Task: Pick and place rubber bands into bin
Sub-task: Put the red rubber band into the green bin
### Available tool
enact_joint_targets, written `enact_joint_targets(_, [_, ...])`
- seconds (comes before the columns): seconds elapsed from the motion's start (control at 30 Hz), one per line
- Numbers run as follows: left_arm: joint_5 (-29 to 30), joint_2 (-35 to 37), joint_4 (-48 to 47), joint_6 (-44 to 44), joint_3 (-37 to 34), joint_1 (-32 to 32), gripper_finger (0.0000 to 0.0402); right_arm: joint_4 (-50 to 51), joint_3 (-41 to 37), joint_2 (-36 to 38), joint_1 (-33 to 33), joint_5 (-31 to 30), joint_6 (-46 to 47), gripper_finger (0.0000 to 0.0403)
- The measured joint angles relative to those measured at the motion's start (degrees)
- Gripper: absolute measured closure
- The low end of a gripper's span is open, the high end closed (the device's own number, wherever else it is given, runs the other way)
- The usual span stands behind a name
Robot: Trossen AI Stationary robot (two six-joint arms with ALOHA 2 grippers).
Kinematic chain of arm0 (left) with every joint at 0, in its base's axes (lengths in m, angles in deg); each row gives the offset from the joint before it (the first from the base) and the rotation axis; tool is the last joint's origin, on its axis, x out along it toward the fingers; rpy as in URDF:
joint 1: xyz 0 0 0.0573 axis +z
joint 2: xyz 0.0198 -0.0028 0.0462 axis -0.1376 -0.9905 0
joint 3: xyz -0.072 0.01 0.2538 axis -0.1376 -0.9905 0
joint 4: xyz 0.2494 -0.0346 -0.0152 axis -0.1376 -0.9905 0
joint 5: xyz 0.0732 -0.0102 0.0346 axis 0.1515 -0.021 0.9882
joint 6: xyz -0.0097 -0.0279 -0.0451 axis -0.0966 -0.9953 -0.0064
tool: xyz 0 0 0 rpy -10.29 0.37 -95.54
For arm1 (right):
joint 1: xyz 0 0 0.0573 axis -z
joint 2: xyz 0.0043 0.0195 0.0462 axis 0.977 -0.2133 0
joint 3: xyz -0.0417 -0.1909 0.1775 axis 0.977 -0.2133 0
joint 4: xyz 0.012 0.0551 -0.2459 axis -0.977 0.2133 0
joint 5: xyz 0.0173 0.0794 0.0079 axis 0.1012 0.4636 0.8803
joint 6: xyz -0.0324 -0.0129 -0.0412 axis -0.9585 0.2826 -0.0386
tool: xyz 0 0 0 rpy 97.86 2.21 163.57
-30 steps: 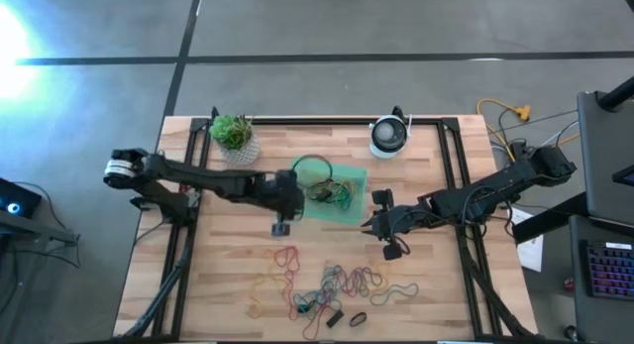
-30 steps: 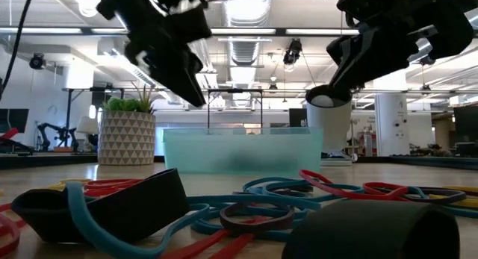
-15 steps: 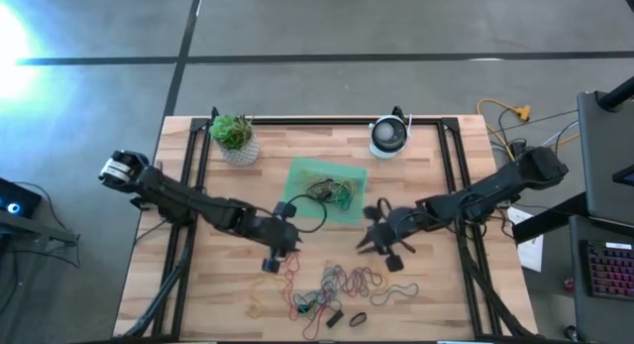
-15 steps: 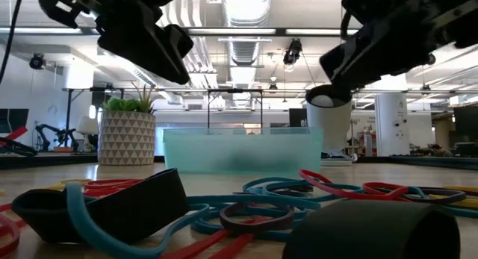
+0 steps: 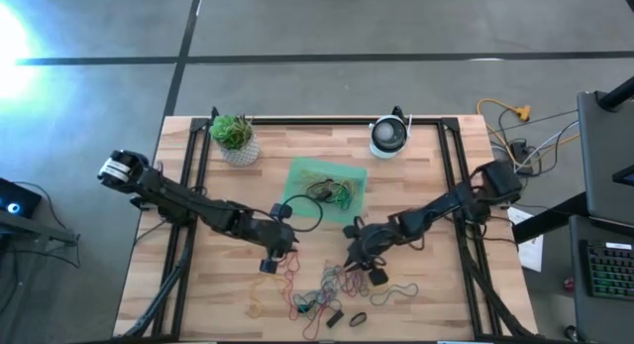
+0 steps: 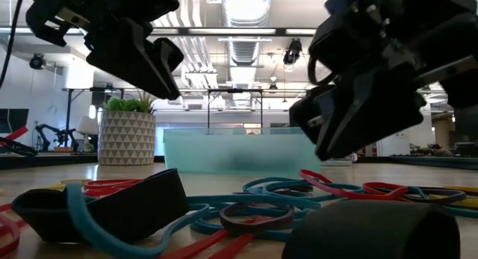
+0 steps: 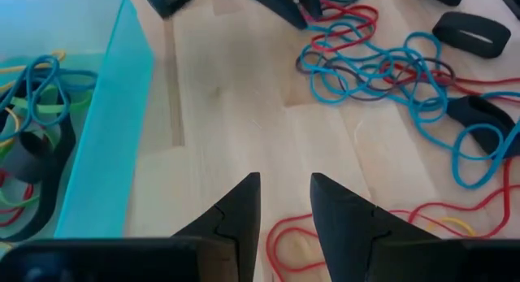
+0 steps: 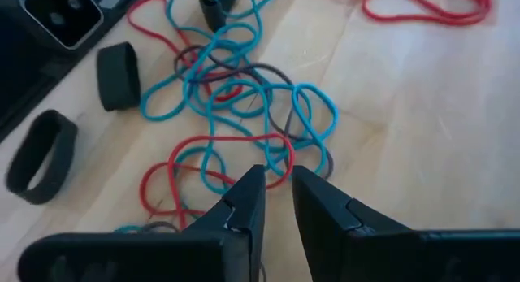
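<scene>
While both of my arms reach in over the counter (image 5: 426,294), the pile of rubber bands (image 5: 342,285) lies loose on the wood on the near side of the green bin (image 5: 297,173), which already holds a few bands. My right hand (image 5: 355,260) is the nearer of the two to the main tangle: in its wrist view the fingers (image 8: 244,202) stand a narrow gap apart with nothing between them, pointed down at a knot of blue, red and grey loops (image 8: 244,111) that lies directly ahead of the tips and spreads away along the line of the arm. My left hand (image 5: 274,255) hovers just beside the bin's near corner, fingers (image 7: 240,205) also apart and empty, with a single red band (image 7: 301,245) on the counter under the tips and the bin wall (image 7: 106,144) close at one side. Judging by this, the right hand need only drop onto the knot, while its carry to the bin runs back and across toward the left arm. Thick black bands (image 8: 118,75) sit off beside the knot, well clear of the right hand's line.
</scene>
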Motion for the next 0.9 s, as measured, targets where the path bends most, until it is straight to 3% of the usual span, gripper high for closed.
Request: enact_joint_targets(0.9, [0.0,0.4,0.6,0.9,-0.3,0.0,0.0308,-3.9,2.0,-4.4,-0.2,0.0,1.6,0.0344])
